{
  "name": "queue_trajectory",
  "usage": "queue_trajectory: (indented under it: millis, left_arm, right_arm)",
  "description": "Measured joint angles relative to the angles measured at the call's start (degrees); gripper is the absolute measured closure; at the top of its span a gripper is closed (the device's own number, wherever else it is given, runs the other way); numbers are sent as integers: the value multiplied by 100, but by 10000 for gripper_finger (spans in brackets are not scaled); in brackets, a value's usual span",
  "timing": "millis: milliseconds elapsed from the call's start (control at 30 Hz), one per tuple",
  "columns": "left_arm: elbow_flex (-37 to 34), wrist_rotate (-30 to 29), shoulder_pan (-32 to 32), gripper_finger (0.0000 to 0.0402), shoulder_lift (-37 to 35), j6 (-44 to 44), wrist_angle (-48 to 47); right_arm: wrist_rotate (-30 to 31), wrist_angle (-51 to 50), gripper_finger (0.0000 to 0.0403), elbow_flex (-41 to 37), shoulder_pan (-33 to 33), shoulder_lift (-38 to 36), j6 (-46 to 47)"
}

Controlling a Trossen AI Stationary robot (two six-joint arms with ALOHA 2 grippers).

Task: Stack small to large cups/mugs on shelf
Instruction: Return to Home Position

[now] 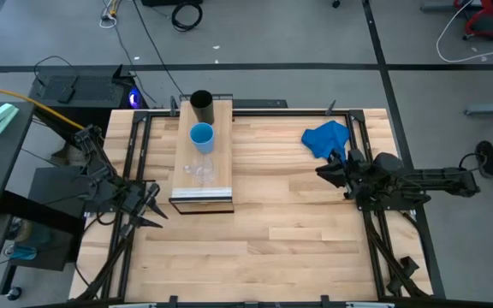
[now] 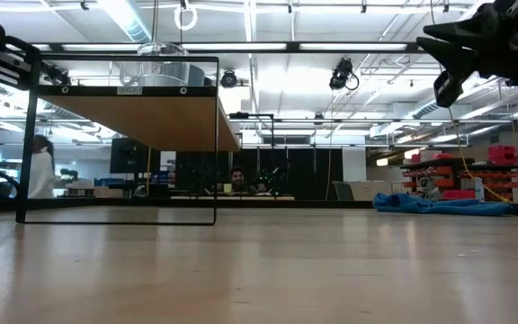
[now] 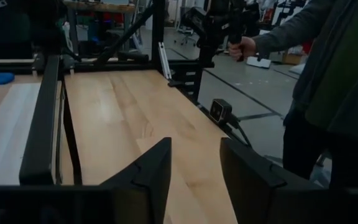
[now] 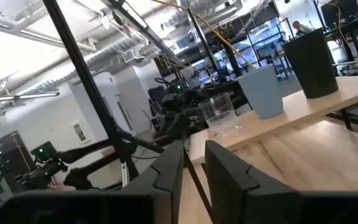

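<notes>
Three cups stand in a row, each on its base, on the light-wood shelf (image 1: 202,184) at the table's far left: a black cup (image 1: 201,104) farthest, a blue cup (image 1: 202,137) in the middle, a clear glass cup (image 1: 199,169) nearest. The right wrist view shows the black cup (image 4: 309,62), the blue cup (image 4: 263,90) and the glass cup (image 4: 219,115) side by side. My left gripper (image 1: 151,205) hovers open by the table's left edge, left of the shelf's near end. My right gripper (image 1: 325,169) hovers open at the right, pointing toward the shelf.
A blue cloth (image 1: 328,137) lies crumpled at the far right, just beyond my right gripper. Dark frame rails (image 1: 135,145) run along the table's sides. Bare tabletop (image 1: 272,222) spreads between the two arms. A person (image 3: 334,93) stands beyond the table's edge.
</notes>
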Motion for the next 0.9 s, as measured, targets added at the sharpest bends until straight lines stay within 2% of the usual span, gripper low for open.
queue_trajectory:
  millis: [200, 467, 900]
  left_arm:
    - [0, -13, 1, 264, -7, 25, 67]
    - [2, -13, 2, 255, -7, 10, 229]
    - [2, -11, 2, 259, -7, 5, 370]
  right_arm:
    - [0, 551, 328, 0, -2, 0, -179]
    - [-52, 2490, 328, 0, -2, -7, -285]
    - [-197, 2780, 328, 0, -126, -54, -246]
